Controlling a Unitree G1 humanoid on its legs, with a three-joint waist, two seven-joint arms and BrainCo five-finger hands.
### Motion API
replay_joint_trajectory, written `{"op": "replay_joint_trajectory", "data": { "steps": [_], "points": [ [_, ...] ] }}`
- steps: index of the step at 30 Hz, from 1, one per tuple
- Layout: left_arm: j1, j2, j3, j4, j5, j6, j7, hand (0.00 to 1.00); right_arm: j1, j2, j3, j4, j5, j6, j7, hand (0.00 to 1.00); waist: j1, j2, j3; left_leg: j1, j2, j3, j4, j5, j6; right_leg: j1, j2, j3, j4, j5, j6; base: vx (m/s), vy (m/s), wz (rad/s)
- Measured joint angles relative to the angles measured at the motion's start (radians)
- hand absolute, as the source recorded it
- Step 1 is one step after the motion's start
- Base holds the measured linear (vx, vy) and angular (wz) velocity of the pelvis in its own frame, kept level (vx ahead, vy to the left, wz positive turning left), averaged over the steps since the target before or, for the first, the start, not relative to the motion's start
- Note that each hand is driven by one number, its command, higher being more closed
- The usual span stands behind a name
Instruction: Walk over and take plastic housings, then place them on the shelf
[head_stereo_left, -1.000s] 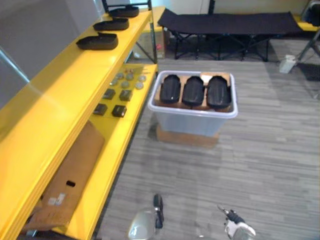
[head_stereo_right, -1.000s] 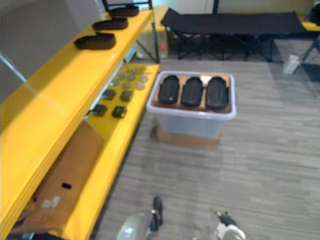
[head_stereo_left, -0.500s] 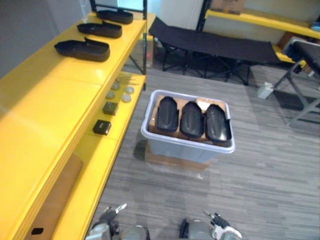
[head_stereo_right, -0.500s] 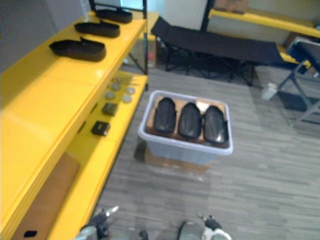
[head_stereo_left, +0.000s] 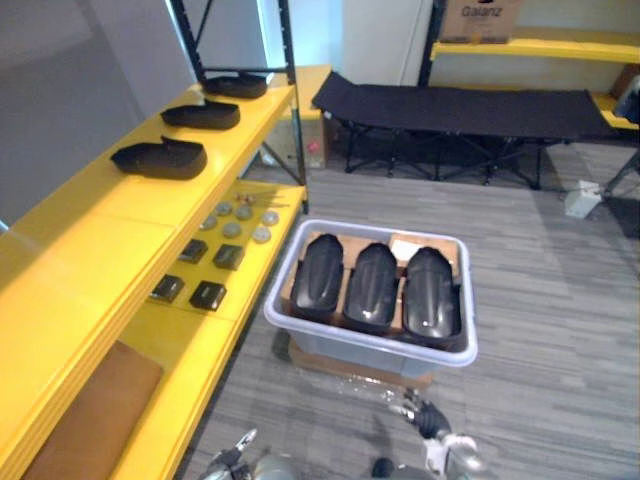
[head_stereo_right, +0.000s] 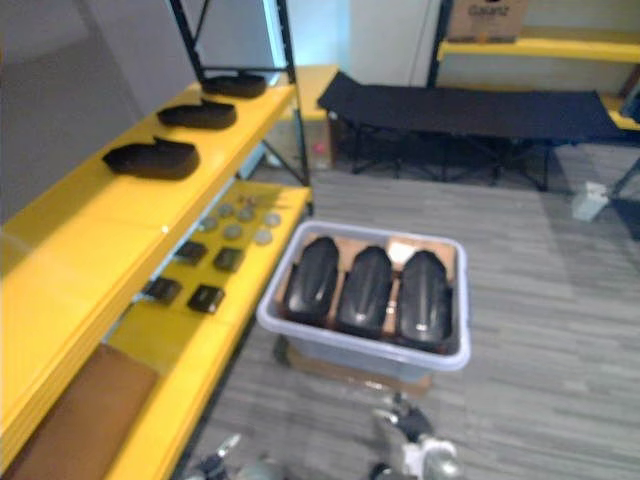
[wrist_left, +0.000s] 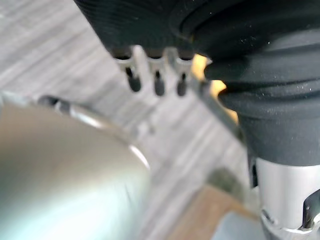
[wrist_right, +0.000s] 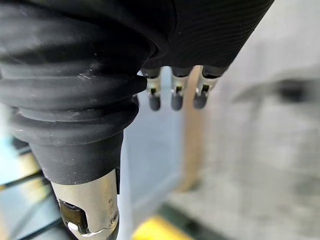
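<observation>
A long yellow metal shelf (head_stereo_left: 110, 240) runs along the robot's left, with an upper level and a lower level beneath it, and grey striped carpet floor (head_stereo_left: 560, 300) spreads to the right. A black fabric folding cot (head_stereo_left: 470, 105) stands across the far end of the room. Near the middle of the floor, just beside the lower level, sits a pale grey plastic bin (head_stereo_left: 350, 358). Three black plastic housings lie in it side by side on a brown cardboard liner (head_stereo_left: 450, 255): one on the left (head_stereo_left: 317, 278), one in the middle (head_stereo_left: 371, 284) and one on the right (head_stereo_left: 430, 290), each touching its neighbour. Three more black housings rest in a spaced row on the upper level: a near one (head_stereo_left: 160, 158), a middle one (head_stereo_left: 202, 115) and a far one (head_stereo_left: 235, 86). A flat brown cardboard sheet (head_stereo_left: 95, 410) lies at the near end of the lower level. Further along that level are small dark square parts (head_stereo_left: 208, 294) and, beyond them, round grey discs (head_stereo_left: 232, 228). The left hand (wrist_left: 158, 80) hangs over the carpet with its fingers straight and released, holding nothing. The right hand (wrist_right: 176, 95) hangs near the bin's side, its fingers likewise straight and empty.
</observation>
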Motion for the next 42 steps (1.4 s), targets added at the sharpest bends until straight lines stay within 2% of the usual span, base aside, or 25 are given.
{"op": "replay_joint_trajectory", "data": {
  "steps": [2,3,4,5,6,7,9,11,12,13,14,15,16,17,19,21,23,26,29,32,36,40,42],
  "points": [
    [0.014,0.007,-0.002,0.002,0.031,0.000,0.007,0.00,0.012,-0.002,0.046,-0.154,0.002,-0.029,0.013,0.00,-0.002,-0.002,0.003,-0.020,-0.022,0.053,-0.248,0.066,0.024,0.008,-0.025,-0.027,-0.021,0.004,0.022,0.17,0.150,0.31],
    [0.023,0.010,-0.004,0.003,0.062,-0.004,0.012,0.00,0.010,-0.005,0.084,-0.198,0.008,-0.044,0.024,0.00,0.001,-0.014,0.011,-0.005,-0.046,0.062,-0.308,0.142,0.027,0.020,-0.052,-0.033,-0.022,0.002,0.040,0.18,0.181,0.39],
    [0.030,0.006,-0.005,0.003,0.079,-0.010,0.013,0.00,0.003,-0.005,0.108,-0.211,0.019,-0.060,0.032,0.00,0.002,-0.016,0.012,0.007,-0.064,0.066,-0.329,0.160,0.036,0.026,-0.064,-0.035,-0.023,0.003,0.059,0.21,0.204,0.36],
    [0.040,0.018,-0.020,0.003,0.136,-0.021,0.017,0.00,-0.025,-0.006,0.167,-0.250,0.020,-0.084,0.044,0.00,0.004,-0.033,0.015,0.024,-0.100,0.066,-0.360,0.169,0.048,0.033,-0.093,-0.045,-0.032,0.012,0.080,0.16,0.164,0.28],
    [0.044,0.027,-0.035,0.003,0.159,-0.024,0.018,0.00,-0.048,-0.011,0.199,-0.268,0.019,-0.095,0.049,0.00,0.005,-0.044,0.018,0.021,-0.112,0.067,-0.361,0.171,0.050,0.035,-0.104,-0.051,-0.037,0.019,0.090,0.20,0.195,0.22],
    [0.043,0.043,-0.060,0.002,0.212,-0.027,0.017,0.00,-0.115,-0.005,0.257,-0.297,0.020,-0.116,0.048,0.00,0.015,-0.062,0.027,0.020,-0.133,0.068,-0.365,0.175,0.057,0.037,-0.121,-0.053,-0.048,0.029,0.103,0.16,0.156,0.12],
    [0.033,0.057,-0.092,-0.001,0.249,-0.035,0.016,0.00,-0.220,0.010,0.289,-0.344,0.032,-0.134,0.016,0.00,0.036,-0.073,0.024,0.029,-0.161,0.069,-0.393,0.181,0.066,0.038,-0.143,-0.055,-0.056,0.035,0.112,0.14,0.134,0.11],
    [0.032,0.060,-0.102,-0.019,0.244,-0.057,0.017,0.00,-0.316,0.036,0.273,-0.417,0.048,-0.151,-0.120,0.00,0.049,-0.070,0.026,0.058,-0.181,0.071,-0.432,0.189,0.080,0.051,-0.156,-0.054,-0.061,0.043,0.123,0.11,0.094,0.07],
    [0.033,0.067,-0.128,-0.030,0.238,-0.072,0.017,0.00,-0.375,0.066,0.209,-0.478,0.043,-0.161,-0.236,0.00,0.054,-0.070,0.026,0.087,-0.193,0.069,-0.467,0.197,0.090,0.065,-0.162,-0.055,-0.063,0.044,0.124,0.07,0.050,0.06],
    [0.033,0.069,-0.131,-0.035,0.224,-0.078,0.016,0.00,-0.399,0.072,0.180,-0.494,0.033,-0.169,-0.282,0.00,0.054,-0.070,0.026,0.094,-0.196,0.069,-0.479,0.198,0.093,0.067,-0.164,-0.055,-0.063,0.045,0.127,0.06,0.065,0.05],
    [0.031,0.071,-0.133,-0.052,0.198,-0.084,0.001,0.00,-0.458,0.070,0.092,-0.513,-0.035,-0.175,-0.421,0.00,0.053,-0.069,0.027,0.091,-0.205,0.068,-0.492,0.205,0.102,0.057,-0.170,-0.056,-0.063,0.049,0.133,0.03,0.052,-0.02],
    [0.030,0.072,-0.137,-0.058,0.190,-0.089,-0.005,0.00,-0.481,0.064,0.054,-0.512,-0.053,-0.169,-0.471,0.00,0.053,-0.069,0.027,0.088,-0.208,0.068,-0.499,0.207,0.105,0.049,-0.173,-0.055,-0.062,0.050,0.133,0.00,0.067,0.01],
    [0.028,0.076,-0.156,-0.071,0.173,-0.109,-0.014,0.00,-0.515,0.037,-0.015,-0.512,-0.072,-0.150,-0.564,0.00,0.052,-0.069,0.030,0.064,-0.214,0.067,-0.499,0.210,0.109,0.029,-0.179,-0.056,-0.061,0.054,0.136,-0.02,0.050,0.03],
    [0.024,0.078,-0.162,-0.080,0.167,-0.120,-0.018,0.00,-0.529,0.017,-0.055,-0.511,-0.073,-0.142,-0.603,0.00,0.052,-0.068,0.034,0.050,-0.216,0.065,-0.498,0.211,0.111,0.014,-0.180,-0.057,-0.061,0.058,0.135,-0.04,0.065,0.08],
    [0.002,0.080,-0.163,-0.117,0.139,-0.155,-0.020,0.00,-0.577,-0.078,-0.198,-0.508,-0.069,-0.105,-0.712,0.00,0.049,-0.066,0.092,-0.007,-0.223,0.059,-0.493,0.225,0.122,-0.033,-0.183,-0.058,-0.061,0.077,0.133,-0.10,0.065,0.11],
    [-0.008,0.081,-0.157,-0.141,0.123,-0.169,-0.018,0.00,-0.594,-0.141,-0.271,-0.507,-0.063,-0.086,-0.742,0.00,0.040,-0.067,0.135,-0.051,-0.225,0.050,-0.474,0.228,0.125,-0.065,-0.183,-0.060,-0.061,0.090,0.131,-0.15,0.060,0.13],
    [-0.012,0.087,-0.140,-0.157,0.101,-0.192,0.005,0.00,-0.600,-0.228,-0.350,-0.496,-0.043,-0.033,-0.788,0.00,0.023,-0.079,0.192,-0.122,-0.221,0.044,-0.433,0.224,0.131,-0.114,-0.182,-0.059,-0.061,0.110,0.128,-0.13,0.066,0.09],
    [-0.011,0.084,-0.105,-0.157,0.098,-0.192,0.051,0.00,-0.595,-0.297,-0.410,-0.447,0.003,0.013,-0.808,0.00,0.016,-0.093,0.243,-0.180,-0.195,0.044,-0.347,0.190,0.137,-0.138,-0.164,-0.053,-0.058,0.131,0.115,-0.10,0.046,-0.06],
    [0.002,0.082,-0.077,-0.144,0.094,-0.177,0.096,0.00,-0.562,-0.356,-0.472,-0.366,0.077,0.011,-0.811,0.00,0.014,-0.107,0.266,-0.246,-0.166,0.037,-0.244,0.139,0.140,-0.158,-0.147,-0.052,-0.048,0.131,0.115,-0.09,0.037,-0.06],
    [0.005,0.083,-0.066,-0.129,0.078,-0.162,0.108,0.00,-0.553,-0.432,-0.497,-0.257,0.129,0.007,-0.810,0.00,0.009,-0.104,0.268,-0.311,-0.158,0.035,-0.197,0.116,0.141,-0.208,-0.145,-0.050,-0.031,0.126,0.110,-0.11,0.046,-0.05],
    [0.005,0.086,-0.041,-0.096,0.046,-0.163,0.107,0.00,-0.548,-0.507,-0.531,-0.129,0.178,-0.003,-0.818,0.00,0.001,-0.084,0.280,-0.368,-0.158,0.035,-0.160,0.107,0.149,-0.262,-0.153,-0.046,-0.001,0.110,0.102,-0.08,0.036,-0.01],
    [-0.009,0.087,-0.042,-0.091,0.018,-0.166,0.093,0.00,-0.548,-0.546,-0.536,-0.066,0.195,-0.002,-0.835,0.00,0.000,-0.069,0.288,-0.398,-0.158,0.036,-0.150,0.111,0.155,-0.290,-0.155,-0.041,0.004,0.110,0.102,-0.05,0.007,-0.02],
    [-0.021,0.086,-0.043,-0.087,0.007,-0.185,0.083,0.00,-0.547,-0.550,-0.547,-0.039,0.198,0.001,-0.832,0.00,0.000,-0.062,0.292,-0.401,-0.160,0.040,-0.155,0.115,0.161,-0.300,-0.156,-0.034,0.005,0.111,0.103,-0.03,-0.010,-0.04]
  ]
}}
